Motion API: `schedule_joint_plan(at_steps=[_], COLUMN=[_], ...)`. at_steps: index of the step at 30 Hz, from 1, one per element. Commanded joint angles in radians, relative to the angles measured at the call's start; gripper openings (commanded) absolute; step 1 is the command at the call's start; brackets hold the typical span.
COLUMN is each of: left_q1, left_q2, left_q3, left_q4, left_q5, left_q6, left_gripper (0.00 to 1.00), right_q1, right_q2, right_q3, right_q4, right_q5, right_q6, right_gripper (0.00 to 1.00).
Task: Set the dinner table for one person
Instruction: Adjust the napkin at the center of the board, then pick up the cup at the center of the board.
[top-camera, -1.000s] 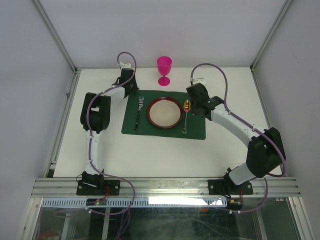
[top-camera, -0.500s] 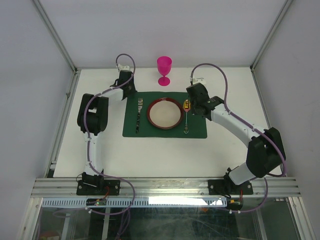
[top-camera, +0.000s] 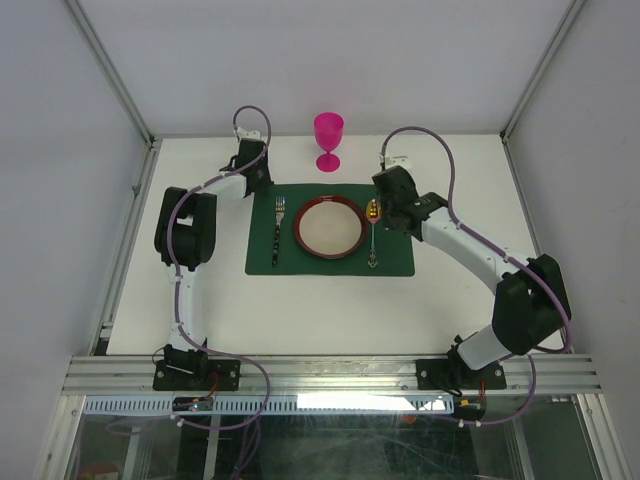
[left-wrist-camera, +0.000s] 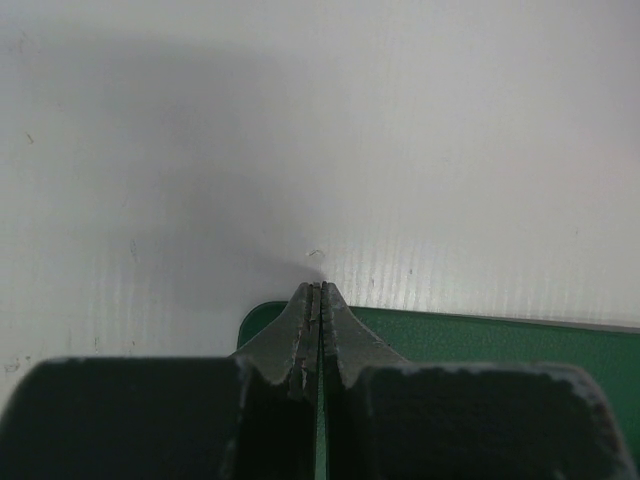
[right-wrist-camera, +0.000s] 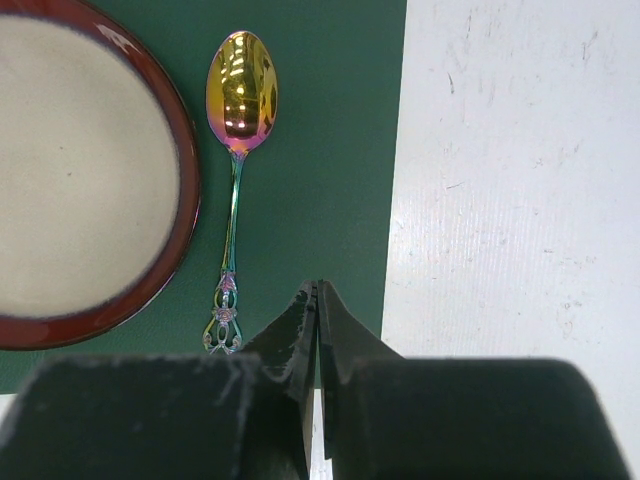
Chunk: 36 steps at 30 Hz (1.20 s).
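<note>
Table (top-camera: 200, 300) lies flat directly under both sets of fingers. Left gripper (left-wrist-camera: 318, 292): fingers pressed together, tips at the mat (left-wrist-camera: 480, 340) corner; whether they nip it, cannot tell. Right gripper (right-wrist-camera: 316, 290): pressed together, empty, over the mat's right edge; spoon (right-wrist-camera: 238, 150) just left, parallel to fingers. Goblet (top-camera: 329, 135) stands off the mat, nearer the left fingers, so probably that arm's job.

Matt white dinner table (top-camera: 300, 310), glossy iridescent metal spoon (right-wrist-camera: 240, 95), matt green placemat (right-wrist-camera: 330, 150), pink plastic goblet (top-camera: 329, 140).
</note>
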Motion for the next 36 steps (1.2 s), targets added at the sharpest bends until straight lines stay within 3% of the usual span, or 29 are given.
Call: schedule_joint_plan(at_steps=[1, 8, 15, 28, 32, 36], left_q1=[0.008, 0.007, 0.006, 0.006, 0.006, 0.001], left_q2=[-0.051, -0.120, -0.258, -0.517, -0.571, -0.611], left_q3=[0.058, 0.153, 0.156, -0.197, -0.289, -0.349], left_q4=[-0.059, -0.087, -0.091, -0.074, -0.053, -0.031], left_q5=[-0.045, -0.134, -0.102, -0.063, -0.056, 0.070], left_q6=[0.043, 0.100, 0.091, -0.044, -0.083, -0.143], left_gripper=[0.00, 0.00, 0.00, 0.00, 0.04, 0.10], right_q1=[-0.006, -0.006, -0.006, -0.013, -0.017, -0.018], right_q2=[0.001, 0.016, 0.023, 0.075, 0.081, 0.077], right_q3=[0.015, 0.040, 0.091, 0.254, 0.259, 0.237], right_q4=[0.039, 0.038, 0.050, 0.048, 0.070, 0.072], right_q5=[0.010, 0.013, 0.037, 0.053, 0.043, 0.032], right_q6=[-0.009, -0.016, -0.061, -0.140, -0.142, -0.124], right_gripper=[0.03, 0.03, 0.03, 0.03, 0.03, 0.03])
